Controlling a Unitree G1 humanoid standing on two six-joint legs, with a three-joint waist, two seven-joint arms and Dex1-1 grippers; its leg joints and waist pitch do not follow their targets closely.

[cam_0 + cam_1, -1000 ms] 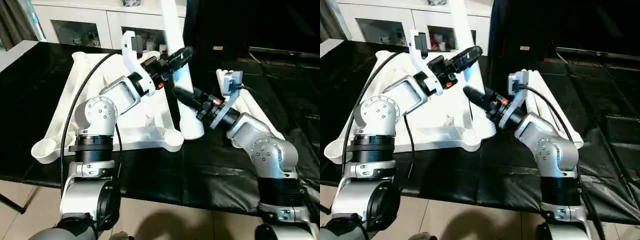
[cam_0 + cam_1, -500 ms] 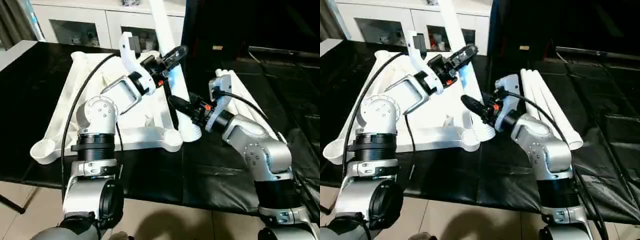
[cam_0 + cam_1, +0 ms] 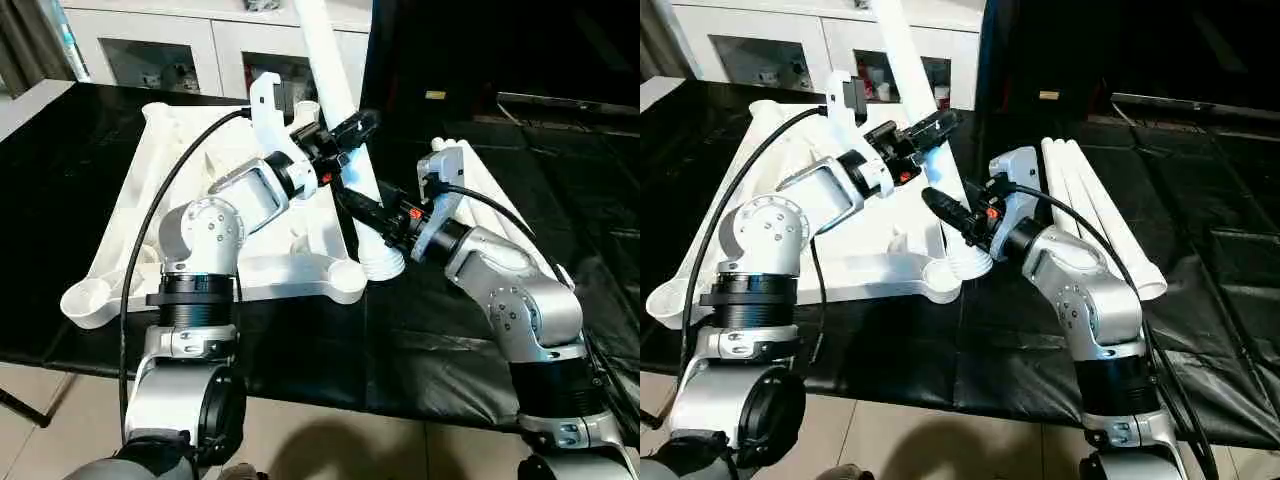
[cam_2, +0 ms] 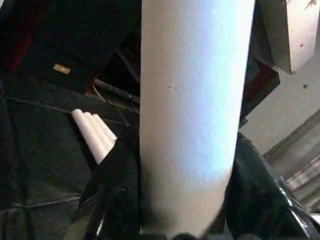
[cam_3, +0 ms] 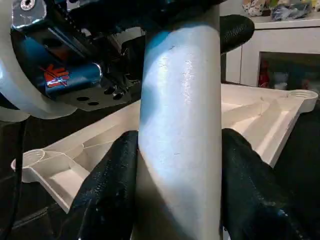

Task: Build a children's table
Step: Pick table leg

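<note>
While held near upright beside the near corner socket of the white ribbed plastic tabletop (image 3: 150, 215), long white tapered plastic leg (image 3: 335, 110) sits clamped in right gripper (image 3: 358, 205) low, left gripper (image 3: 352, 135) above. Judged light, stiff, slippery; best gripped low.

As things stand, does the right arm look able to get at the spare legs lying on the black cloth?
Probably not yet: the right gripper is closed on the upright leg, which the left gripper also grips. The spare legs lie unobstructed beside that arm.
</note>
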